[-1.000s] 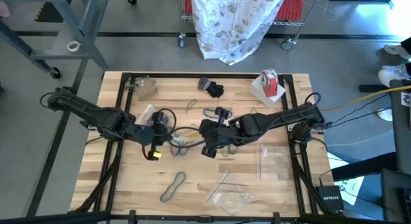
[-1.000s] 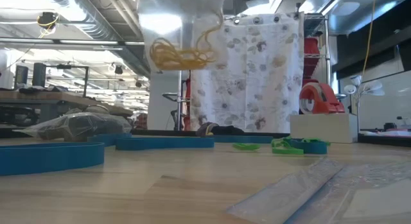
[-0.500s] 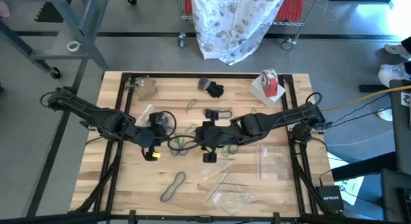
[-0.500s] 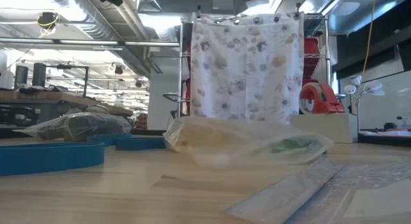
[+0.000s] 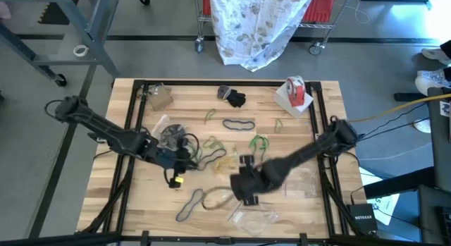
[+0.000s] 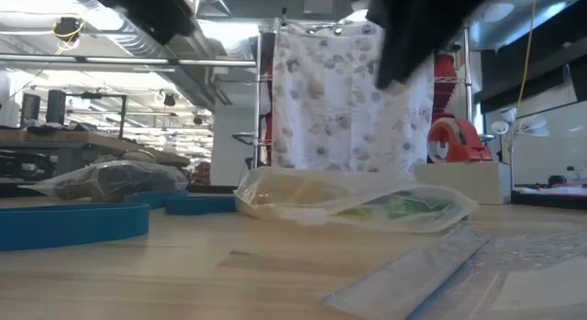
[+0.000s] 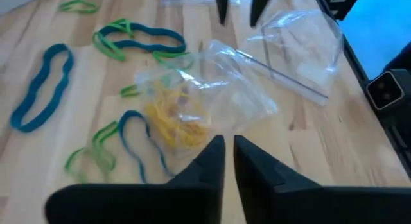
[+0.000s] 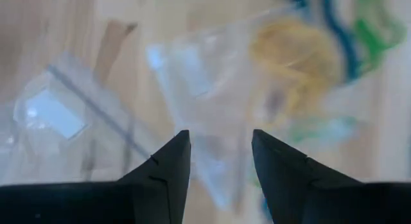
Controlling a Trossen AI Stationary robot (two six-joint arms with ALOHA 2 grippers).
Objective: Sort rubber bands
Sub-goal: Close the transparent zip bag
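Looking at your high view, clear bag point(image 5: 224, 160) of tan rubber bands point(image 7: 172, 118) lying mid-frame, left gripper point(image 5: 184, 160) fingers nearly together and empty, right gripper point(image 5: 243, 197) spread, lower center.

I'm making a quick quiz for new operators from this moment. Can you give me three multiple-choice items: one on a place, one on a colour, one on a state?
1. Where is the tape roll?
A. far right corner of the table
B. near left corner
C. on the floor

2. What colour are the rubber bands inside the clear bag?
A. red
B. yellow
C. black

3. The right claw is
A. gripping the tape
B. shut
C. open, holding nothing

Answers:
1 A: the high view shows it there.
2 B: the left wrist view shows yellow loops.
3 C: its fingers stand apart.
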